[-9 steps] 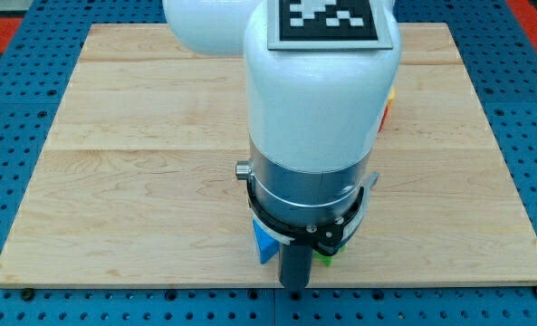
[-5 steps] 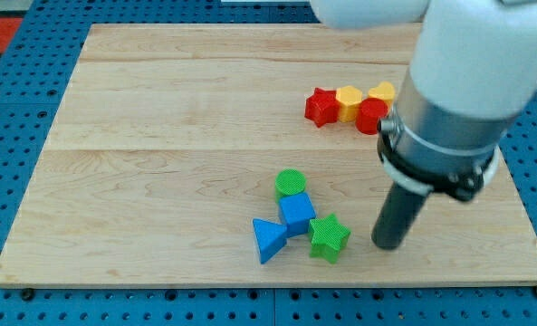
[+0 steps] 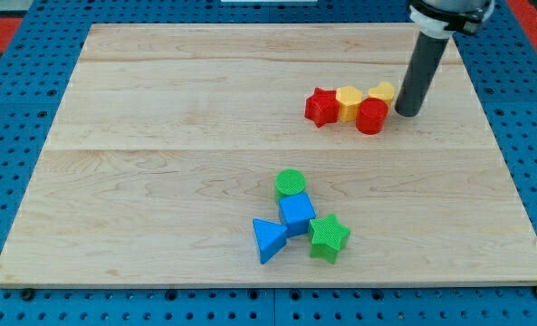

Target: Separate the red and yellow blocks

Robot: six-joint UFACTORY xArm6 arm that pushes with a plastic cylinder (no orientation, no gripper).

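Note:
A red star block (image 3: 321,107), a yellow hexagon block (image 3: 348,102), a red round block (image 3: 371,117) and a yellow block (image 3: 382,92) sit packed together at the board's upper right. My tip (image 3: 407,112) stands just to the right of the red round block and the right-hand yellow block, very close to them; I cannot tell if it touches them.
A green round block (image 3: 291,183), a blue cube (image 3: 296,214), a blue triangle block (image 3: 268,240) and a green star block (image 3: 328,237) cluster near the board's lower middle. The wooden board (image 3: 159,181) lies on a blue pegboard.
My arm has swung from the lower middle of the board, over the blue and green cluster, up to the upper right. No block has visibly moved.

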